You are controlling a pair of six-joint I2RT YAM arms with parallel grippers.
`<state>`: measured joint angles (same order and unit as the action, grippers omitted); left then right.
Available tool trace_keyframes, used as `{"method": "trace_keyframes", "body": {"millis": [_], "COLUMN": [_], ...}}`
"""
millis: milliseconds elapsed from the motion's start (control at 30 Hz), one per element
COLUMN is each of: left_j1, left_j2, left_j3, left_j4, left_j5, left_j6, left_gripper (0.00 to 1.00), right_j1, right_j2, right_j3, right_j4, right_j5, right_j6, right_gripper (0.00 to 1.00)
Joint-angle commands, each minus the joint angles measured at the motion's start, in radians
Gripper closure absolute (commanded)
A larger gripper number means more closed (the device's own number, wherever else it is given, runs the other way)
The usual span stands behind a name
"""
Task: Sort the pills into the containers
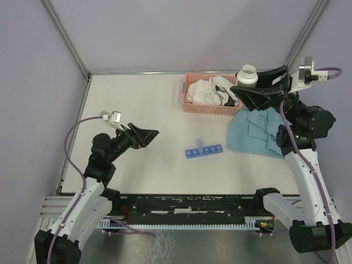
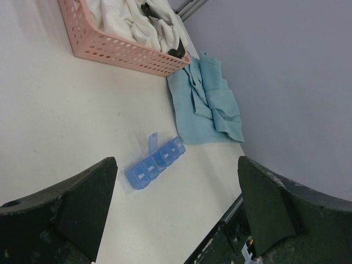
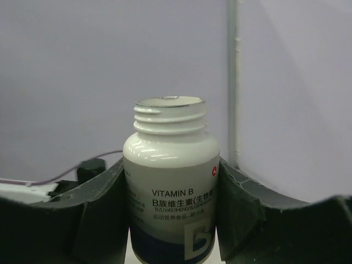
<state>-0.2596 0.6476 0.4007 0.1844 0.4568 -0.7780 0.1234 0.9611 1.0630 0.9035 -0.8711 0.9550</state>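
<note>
tabletop (image 1: 137, 104): organiser (image 1: 203, 151) apparently beyond left gripper (image 1: 150, 138)

The pill organiser (image 2: 155, 163), in front of the pink basket (image 2: 118, 49), is blue translucent plastic, smooth with a faint sheen. The basket is matt pink plastic, its walls pierced by rows of small holes. The heap inside it is soft white cloth (image 2: 126, 22), crumpled. At the basket's front right corner lies a teal cloth (image 2: 212, 107), matt and creased. The bench (image 2: 55, 110) is smooth, matt and off-white. The bottle (image 3: 170, 192), at the basket's right end, is glossy white plastic with a ridged screw neck and a printed label. The left claw (image 2: 176, 165) and the right claw (image 3: 170, 165) have matt black plastic fingers, rough and scuffed pale at the edges. Behind the basket, the frame rail (image 1: 137, 71) looks like bare dull metal.
</note>
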Motion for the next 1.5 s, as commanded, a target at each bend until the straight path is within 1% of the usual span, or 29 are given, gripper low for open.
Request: {"method": "trace_keyframes", "body": {"millis": [0, 33, 67, 100, 133, 167, 200, 233, 267, 300, 333, 367, 400, 433, 467, 500, 533, 567, 633, 667, 700, 767, 800, 833, 933, 1067, 1200, 1367, 1467], "left_j1": [-0.001, -0.001, -0.002, -0.002, -0.002, -0.001, -0.001, -0.001, -0.001, -0.001, -0.001, -0.003, -0.004, -0.005, -0.01, -0.018, -0.03, -0.051, -0.117, -0.154, -0.197, -0.259, -0.276, -0.282, -0.283, -0.282, -0.282, -0.283, -0.283], "left_j2": [-0.003, -0.001, 0.003, 0.008, 0.015, 0.021, 0.028, 0.036, 0.044, 0.056, 0.072, 0.084, 0.104, 0.129, 0.148, 0.169, 0.187, 0.2, 0.21, 0.205, 0.198, 0.181, 0.172, 0.164, 0.152, 0.147, 0.147, 0.148, 0.166], "left_j3": [0.02, 0.023, 0.028, 0.038, 0.049, 0.056, 0.059, 0.056, 0.046, 0.031, 0.01, -0.002, -0.027, -0.041, -0.052, -0.056, -0.054, -0.045, -0.027, -0.018, -0.007, 0.009, 0.007, -0.001, -0.029, -0.033, -0.066, -0.097, -0.12], "left_j4": [0.134, 0.161, 0.173, 0.176, 0.176, 0.177, 0.181, 0.193, 0.226, 0.259, 0.298, 0.345, 0.396, 0.442, 0.485, 0.512, 0.521, 0.514, 0.476, 0.448, 0.407, 0.325, 0.304, 0.3, 0.317, 0.341, 0.398, 0.462, 0.547], "left_j5": [0.058, 0.067, 0.07, 0.067, 0.061, 0.052, 0.038, 0.027, 0.018, 0.007, -0.007, -0.014, -0.021, -0.028, -0.033, -0.04, -0.05, -0.08, -0.161, -0.219, -0.289, -0.421, -0.466, -0.489, -0.529, -0.545, -0.598, -0.65, -0.678], "left_j6": [-0.111, -0.127, -0.133, -0.131, -0.121, -0.11, -0.1, -0.094, -0.09, -0.09, -0.093, -0.101, -0.108, -0.111, -0.11, -0.102, -0.086, -0.06, 0.015, 0.06, 0.099, 0.157, 0.168, 0.169, 0.165, 0.165, 0.145, 0.157, 0.162], "left_gripper": [0.04, 0.04, 0.04, 0.04, 0.04, 0.03, 0.03, 0.03, 0.03, 0.02, 0.02, 0.02, 0.02, 0.02, 0.01, 0.0, 0.0, 0.01, 0.01, 0.01, 0.01, 0.01, 0.01, 0.01, 0.01, 0.01, 0.01, 0.01, 0.01], "right_j1": [-0.057, -0.046, -0.02, -0.017, -0.031, -0.046, -0.047, -0.045, -0.046, -0.045, -0.047, -0.052, -0.053, -0.048, -0.038, -0.035, -0.035, -0.035, -0.031, -0.029, -0.026, -0.001, 0.019, 0.034, 0.069, 0.134, 0.147, 0.159, 0.173], "right_j2": [0.016, 0.034, 0.055, 0.06, 0.038, -0.002, -0.028, -0.021, -0.006, 0.004, 0.01, 0.001, -0.018, -0.035, -0.038, -0.023, -0.011, -0.004, -0.006, -0.015, -0.029, -0.032, -0.009, 0.018, 0.118, 0.213, 0.28, 0.354, 0.401], "right_j3": [0.114, 0.059, -0.005, -0.047, -0.062, -0.048, -0.02, -0.026, -0.093, -0.125, -0.156, -0.153, -0.146, -0.157, -0.179, -0.198, -0.217, -0.236, -0.274, -0.285, -0.282, -0.239, -0.216, -0.198, -0.193, -0.153, -0.147, -0.142, -0.114], "right_j4": [-0.486, -0.143, 0.246, 0.437, 0.302, -0.025, -0.269, -0.199, 0.038, 0.277, 0.357, 0.268, 0.106, -0.012, -0.013, 0.052, 0.071, 0.058, -0.043, -0.16, -0.338, -0.795, -0.958, -1.07, -1.193, -1.386, -1.442, -1.491, -1.537], "right_j5": [0.092, -0.019, -0.089, -0.079, -0.057, 0.024, 0.045, -0.011, -0.061, -0.061, -0.056, -0.069, -0.075, -0.078, -0.099, -0.146, -0.186, -0.214, -0.277, -0.301, -0.328, -0.316, -0.302, -0.289, -0.261, -0.164, -0.11, -0.024, 0.037], "right_j6": [-0.386, -0.132, 0.078, 0.141, 0.038, -0.161, -0.309, -0.265, -0.12, -0.001, 0.035, -0.016, -0.133, -0.225, -0.263, -0.256, -0.246, -0.258, -0.37, -0.514, -0.694, -1.086, -1.241, -1.351, -1.492, -1.711, -1.804, -1.899, -1.932], "right_gripper": [0.99, 0.99, 0.99, 0.99, 0.99, 0.99, 0.99, 0.99, 0.99, 0.99, 0.99, 0.99, 0.99, 0.99, 0.99, 0.99, 0.99, 0.99, 0.99, 0.99, 0.99, 0.99, 0.99, 0.99, 0.99, 0.99, 0.99, 0.99, 0.99]}}
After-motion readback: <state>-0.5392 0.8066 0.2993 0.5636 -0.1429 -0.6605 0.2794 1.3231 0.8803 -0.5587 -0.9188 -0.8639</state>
